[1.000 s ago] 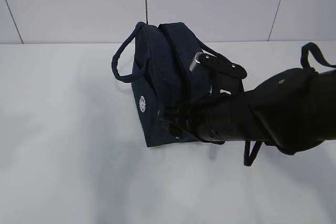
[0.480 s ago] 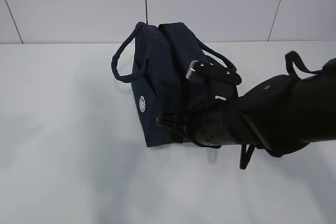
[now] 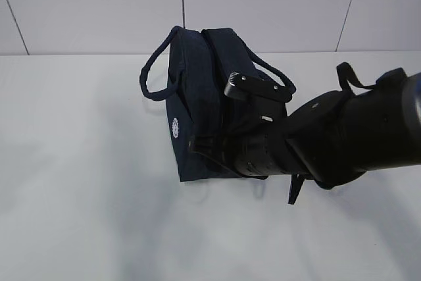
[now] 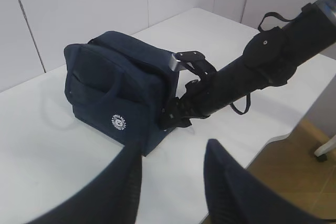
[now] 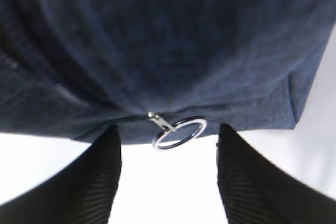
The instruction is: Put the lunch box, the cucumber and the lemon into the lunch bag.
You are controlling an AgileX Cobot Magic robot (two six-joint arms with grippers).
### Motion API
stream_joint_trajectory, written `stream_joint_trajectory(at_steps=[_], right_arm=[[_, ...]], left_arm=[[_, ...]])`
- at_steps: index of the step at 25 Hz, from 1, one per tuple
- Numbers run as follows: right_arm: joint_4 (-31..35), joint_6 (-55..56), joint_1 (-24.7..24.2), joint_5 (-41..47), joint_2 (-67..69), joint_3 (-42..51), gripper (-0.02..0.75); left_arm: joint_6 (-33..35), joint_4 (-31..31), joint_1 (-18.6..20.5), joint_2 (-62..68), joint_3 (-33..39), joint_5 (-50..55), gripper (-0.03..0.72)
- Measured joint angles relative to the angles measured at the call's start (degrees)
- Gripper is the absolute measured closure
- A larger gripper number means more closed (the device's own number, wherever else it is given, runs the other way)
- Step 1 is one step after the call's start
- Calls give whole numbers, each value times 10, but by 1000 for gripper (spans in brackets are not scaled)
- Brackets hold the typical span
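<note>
Step in hand: opening the lunch bag point(image 3: 197, 106), judged from the right gripper point(image 5: 168, 145) lined up on the zipper's ring pull point(image 5: 178, 132); packing not yet begun.
Lunch bag: upright on the white counter point(image 3: 79, 195), about the centre of the exterior view, handles drooping to either side, round white logo facing the camera; zipper looks shut as far as visible.
Right gripper: fingers spread wide, one on each side of the ring pull, nothing between them; ring hanging free just below the bag's lower edge in the right wrist view.
Left gripper point(image 4: 170, 179): fingers apart and empty, held back from the bag, near the counter's edge.
Next move: ease forward a little so the ring sits between the fingers, close on it, then draw along the zipper line; thin, loose ring, likely to swing or slip out of a careless pinch.
Hidden: lunch box, cucumber and lemon in no view; whereabouts impossible to tell.
Blocked: right arm covering the bag's near right side in the exterior view.
Hard to make out: zipper track itself, blurred and dark against the navy fabric.
</note>
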Motion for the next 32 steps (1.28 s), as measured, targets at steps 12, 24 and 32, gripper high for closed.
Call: stream_joint_trajectory(at_steps=[12,24,32], right_arm=[[1,-2,0,-10,0,0,525],[22,-2,0,30,1,10,569],[22,-2,0,40,1,10,471]], left_arm=[[0,0,0,0,0,0,421],[0,0,0,0,0,0,421],[0,0,0,0,0,0,421]])
